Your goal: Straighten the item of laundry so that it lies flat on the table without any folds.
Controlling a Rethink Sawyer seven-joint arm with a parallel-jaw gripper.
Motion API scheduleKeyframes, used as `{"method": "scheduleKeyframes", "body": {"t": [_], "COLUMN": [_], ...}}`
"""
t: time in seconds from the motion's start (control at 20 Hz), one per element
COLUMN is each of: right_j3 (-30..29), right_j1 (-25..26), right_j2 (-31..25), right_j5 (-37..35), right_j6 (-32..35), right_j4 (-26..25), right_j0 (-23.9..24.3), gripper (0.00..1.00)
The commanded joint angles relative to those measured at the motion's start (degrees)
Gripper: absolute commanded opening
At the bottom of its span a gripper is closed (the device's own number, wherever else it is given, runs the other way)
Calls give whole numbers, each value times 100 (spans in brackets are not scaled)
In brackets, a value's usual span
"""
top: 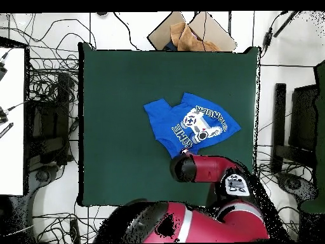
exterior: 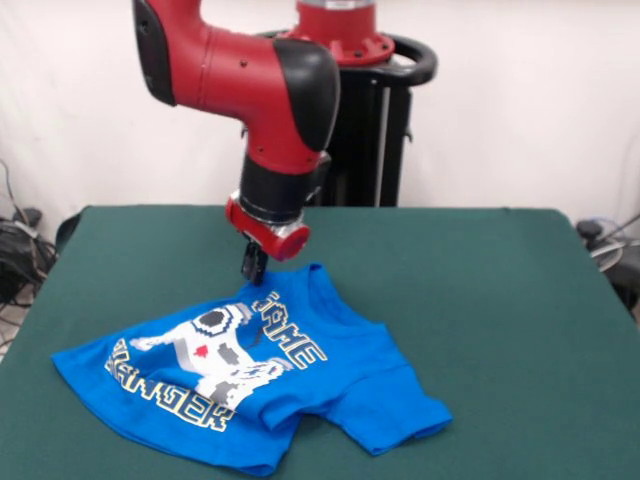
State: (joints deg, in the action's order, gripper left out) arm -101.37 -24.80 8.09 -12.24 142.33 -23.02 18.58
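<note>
A dark green tabletop (exterior: pixel 480 290) fills the room's centre, white wall behind it, cables and cardboard strewn on the floor around it. My fingers (exterior: pixel 254 266) hang low at the collar edge of the bright blue T-shirt (exterior: pixel 300 385), which lies print-up but rumpled, one sleeve folded, toward the tabletop's front. Whether my fingers are apart or pinching cloth, I cannot tell.

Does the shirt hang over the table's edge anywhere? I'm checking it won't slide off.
No. In the overhead view the blue T-shirt lies wholly on the green table, with cloth showing all round it.
</note>
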Motion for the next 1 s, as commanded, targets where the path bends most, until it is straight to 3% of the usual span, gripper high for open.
{"method": "scheduleKeyframes", "body": {"t": [0.05, 1.0], "right_j3": [-15, -76], "right_j1": [-121, -130], "right_j2": [-624, -718], "right_j5": [-228, -463], "right_j6": [389, 406], "right_j4": [468, 791], "right_j0": [300, 304], "gripper": [0, 0]}}
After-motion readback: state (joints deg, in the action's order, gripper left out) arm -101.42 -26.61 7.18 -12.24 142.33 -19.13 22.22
